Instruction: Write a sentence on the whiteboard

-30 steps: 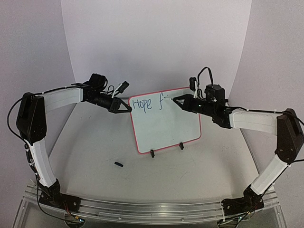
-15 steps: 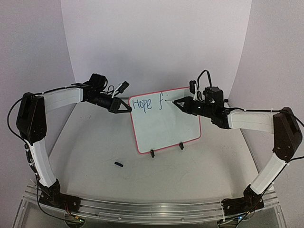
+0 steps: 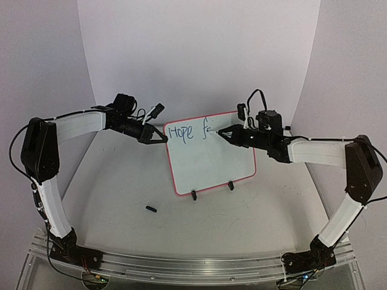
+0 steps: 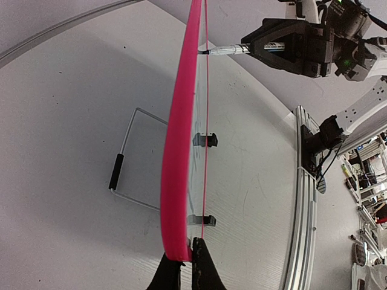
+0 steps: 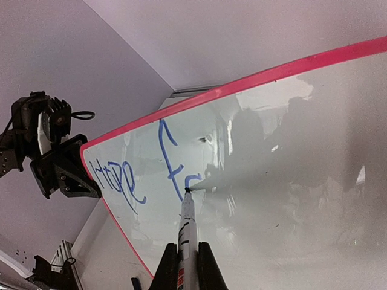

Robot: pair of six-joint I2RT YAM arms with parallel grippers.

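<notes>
The whiteboard (image 3: pixel 211 163) stands tilted at the middle of the top view on two small black clip feet (image 3: pixel 193 194), on the pale counter (image 3: pixel 115 193). It sits between the two tools, each reaching in from its own side toward the board's upper part.

The left tool (image 3: pixel 161 138) meets the board at its upper left corner. In the left wrist view its two fingers (image 4: pixel 205 275) are closed on the pink frame at the bottom of the picture, pinching the board's edge.

The right tool (image 5: pixel 186 266) comes in from the upper right of the top view, with its jaws closed around a marker (image 5: pixel 187 223). The marker's tip touches the white surface just beside the last blue stroke.

The sentence (image 3: pixel 184 132) is only begun. Blue writing along the top of the board reads "Hope f", with a short curved stroke after it where the tip rests.

A small dark piece (image 3: pixel 151 209) lies on the counter toward the lower left of the board, well apart from both tools. Behind the board, the left wrist view shows a wire stand (image 4: pixel 124 163).
</notes>
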